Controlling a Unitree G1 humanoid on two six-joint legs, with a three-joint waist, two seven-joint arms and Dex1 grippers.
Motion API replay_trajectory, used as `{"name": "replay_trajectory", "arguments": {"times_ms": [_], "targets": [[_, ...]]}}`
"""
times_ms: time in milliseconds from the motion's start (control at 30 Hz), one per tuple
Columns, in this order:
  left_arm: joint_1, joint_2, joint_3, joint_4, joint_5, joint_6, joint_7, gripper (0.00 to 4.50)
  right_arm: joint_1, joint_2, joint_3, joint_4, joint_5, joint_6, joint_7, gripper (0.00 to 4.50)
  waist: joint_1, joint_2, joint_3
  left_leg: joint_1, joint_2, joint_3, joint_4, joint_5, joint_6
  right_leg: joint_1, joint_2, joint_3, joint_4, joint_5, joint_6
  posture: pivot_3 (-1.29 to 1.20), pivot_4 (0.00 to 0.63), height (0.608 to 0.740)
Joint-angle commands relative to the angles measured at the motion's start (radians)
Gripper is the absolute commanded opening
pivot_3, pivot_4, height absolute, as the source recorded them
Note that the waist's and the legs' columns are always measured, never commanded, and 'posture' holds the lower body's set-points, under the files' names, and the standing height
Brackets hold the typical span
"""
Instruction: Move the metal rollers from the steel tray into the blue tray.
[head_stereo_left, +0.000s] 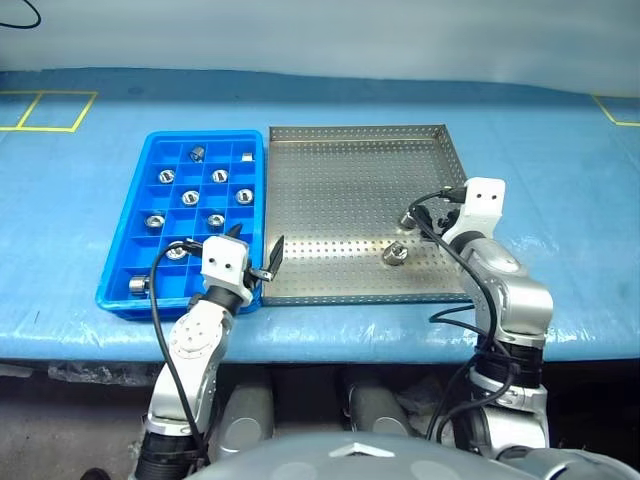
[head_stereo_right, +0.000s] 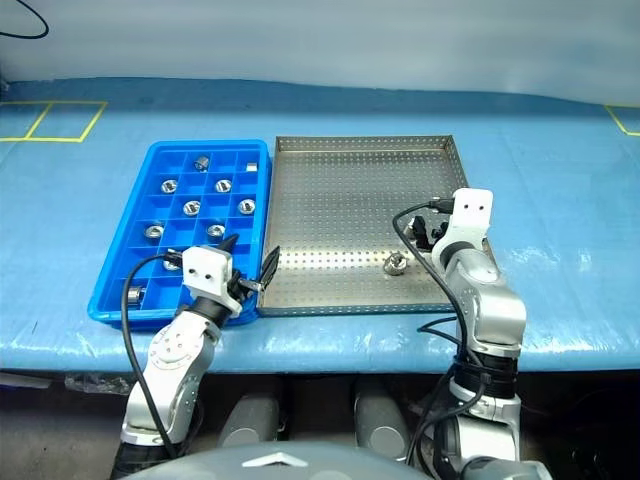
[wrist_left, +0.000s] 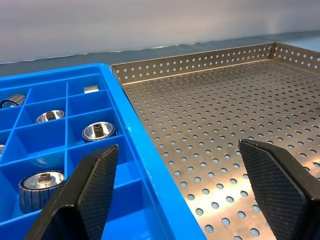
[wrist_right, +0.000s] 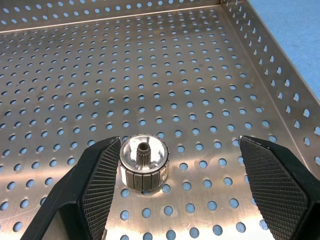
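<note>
Resting place: a blue-covered tabletop (head_stereo_left: 560, 170) carried both trays, set side by side with their long rims touching.
Steel tray (head_stereo_left: 340, 180): it lay at 3 o'clock of the blue tray, perforated all over, with low raised rims.
Blue tray (head_stereo_left: 140, 205): it lay at 9 o'clock of the steel tray, its grid of small square compartments holding about ten rollers (head_stereo_left: 190, 197), one to a compartment, some standing on end and some lying on their sides.
Last rollers (head_stereo_left: 395, 255): two rollers were on the steel tray's floor, one upright by the right pincer, hollow centre facing up, the other nearer the near rim and at about 5 o'clock of the tray's middle.
Right pincer (wrist_right: 175, 185): its fingers were spread wide and low over the steel tray; in the right wrist view one roller (wrist_right: 144, 162) sat between them, just beside one finger's ribbed pad (wrist_right: 102, 187) and well clear of the other. Whether that pad touched the roller could not be told.
Left pincer (head_stereo_left: 258, 256): spread wide and empty, it straddled the seam of the two trays at their near corner, one finger (wrist_left: 95, 192) over the blue tray, the other over the steel tray.
Floor marks: yellow taped lines (head_stereo_left: 45, 110) showed at 10 o'clock of the trays.
</note>
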Motion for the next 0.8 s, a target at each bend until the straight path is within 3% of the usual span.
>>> {"name": "replay_trajectory", "arguments": {"times_ms": [33, 433, 533, 700, 800], "targets": [[-0.012, -0.001, -0.009, -0.003, -0.006, -0.014, -0.003, 4.21, -0.027, 0.002, 0.022, 0.052, 0.006, -0.066, 0.014, 3.99, 0.000, 0.000, 0.000, 0.000, 0.000, 0.000, 0.000, 0.000, 0.000, 0.000, 0.000, 0.000, 0.000, 0.002, 0.003, 0.11, 0.150, 0.740], [-0.022, -0.009, -0.020, 0.004, -0.004, -0.021, 0.003, 4.21, -0.088, 0.010, 0.075, 0.227, -0.013, -0.179, 0.018, 3.99, 0.002, 0.000, 0.000, 0.000, 0.000, 0.000, 0.000, 0.000, 0.000, 0.000, 0.000, 0.001, 0.000, 0.002, 0.003, 0.12, 0.150, 0.740], [-0.023, -0.011, -0.022, 0.003, -0.002, -0.022, 0.008, 4.21, -0.094, 0.006, 0.065, 0.263, -0.021, -0.200, -0.003, 3.39, 0.001, 0.000, 0.000, 0.000, -0.001, 0.001, 0.000, 0.000, 0.000, 0.000, 0.000, 0.001, -0.001, 0.002, 0.003, 0.13, 0.150, 0.740], [-0.024, -0.015, -0.022, 0.000, 0.001, -0.023, 0.015, 4.21, -0.084, -0.010, 0.064, 0.275, -0.024, -0.213, -0.012, 1.76, 0.001, 0.000, 0.000, 0.000, -0.001, 0.001, 0.000, 0.000, 0.000, 0.000, 0.000, 0.002, -0.001, 0.002, 0.004, 0.13, 0.150, 0.740], [-0.026, -0.015, -0.023, -0.001, 0.001, -0.023, 0.017, 4.21, -0.076, -0.015, 0.067, 0.252, -0.023, -0.209, -0.009, 1.72, 0.001, 0.000, 0.000, 0.000, -0.001, 0.001, 0.000, 0.000, 0.000, 0.000, 0.000, 0.002, -0.001, 0.002, 0.004, 0.13, 0.150, 0.740]]}}
